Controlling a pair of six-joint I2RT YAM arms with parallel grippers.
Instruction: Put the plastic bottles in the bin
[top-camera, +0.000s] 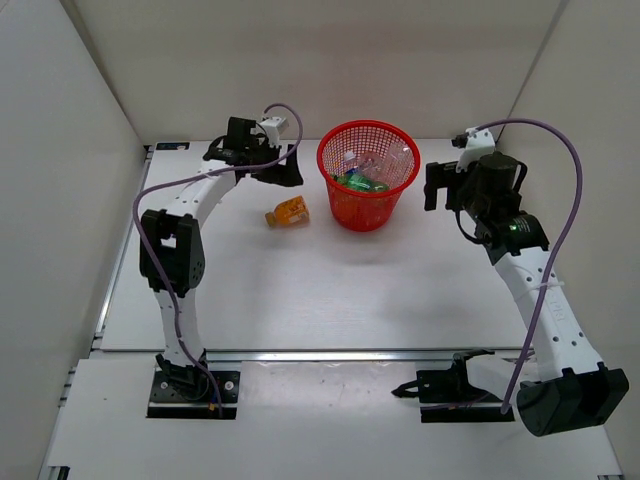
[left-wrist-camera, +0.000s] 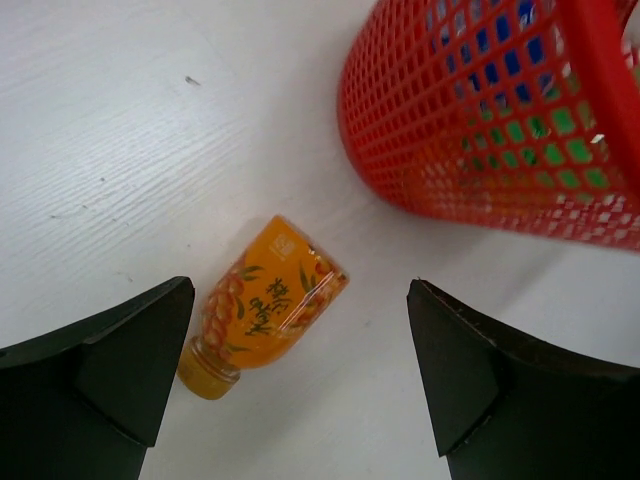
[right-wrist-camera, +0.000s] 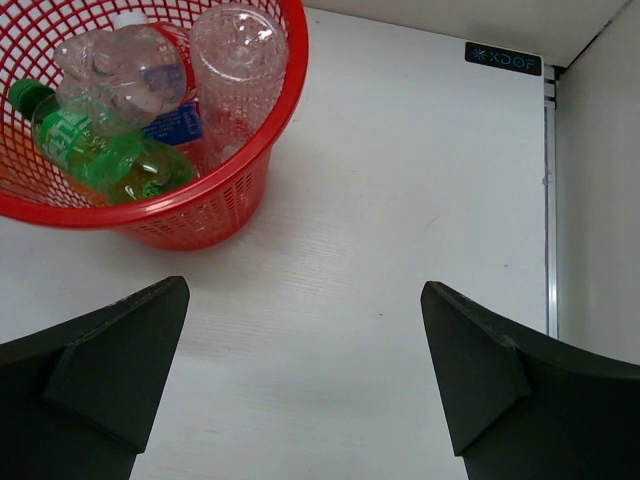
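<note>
- An orange bottle (left-wrist-camera: 265, 305) lies on its side on the white surface (top-camera: 300, 290), just left of the red mesh bin (top-camera: 367, 175) and not touching it, its cap pointing left.
- The left fingers (left-wrist-camera: 110, 370) hang above that bottle, spread wide and empty; the left wrist view shows the bottle in the gap between them.
- The bin stands upright at the far middle of the surface, holding a green bottle (right-wrist-camera: 100, 155), two clear bottles (right-wrist-camera: 235, 60) and a blue-labelled one, mostly hidden.
- The right fingers (right-wrist-camera: 100, 360) hover right of the bin, parted and holding nothing.
</note>
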